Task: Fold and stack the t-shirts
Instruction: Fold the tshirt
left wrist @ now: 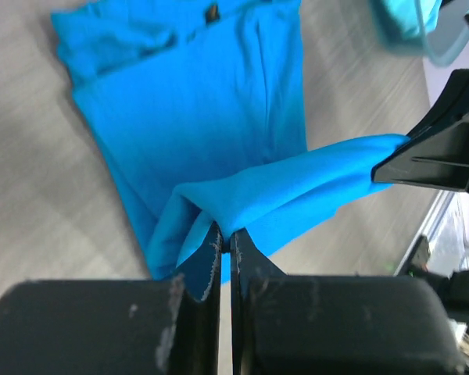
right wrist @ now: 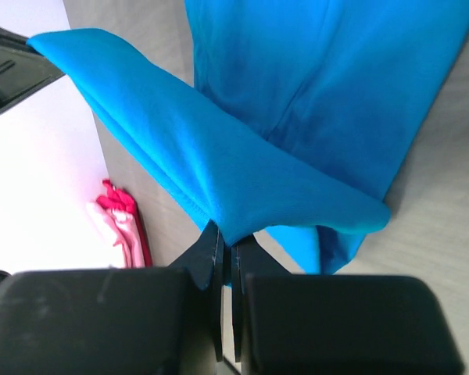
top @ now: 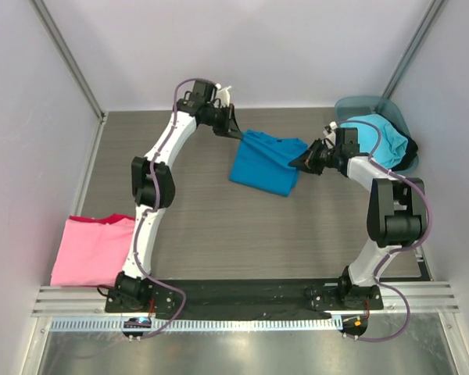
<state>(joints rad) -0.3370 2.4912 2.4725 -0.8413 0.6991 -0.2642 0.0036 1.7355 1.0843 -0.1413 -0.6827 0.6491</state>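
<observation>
No words or numbers can be read; the small dark tag [left wrist: 212, 12] on the deep blue cloth t-shirt [left wrist: 195, 117] is too blurred.

We see a grey wood-grain table [top: 219, 234] closed in by white walls [top: 258, 47], with slanted metal posts [top: 66, 58] rising from its back corners. A translucent teal tub [top: 359, 103] sits in the far right corner, near the wall. Along the near edge run a black plate [top: 242, 291] and a ribbed metal rail [top: 242, 323].
</observation>
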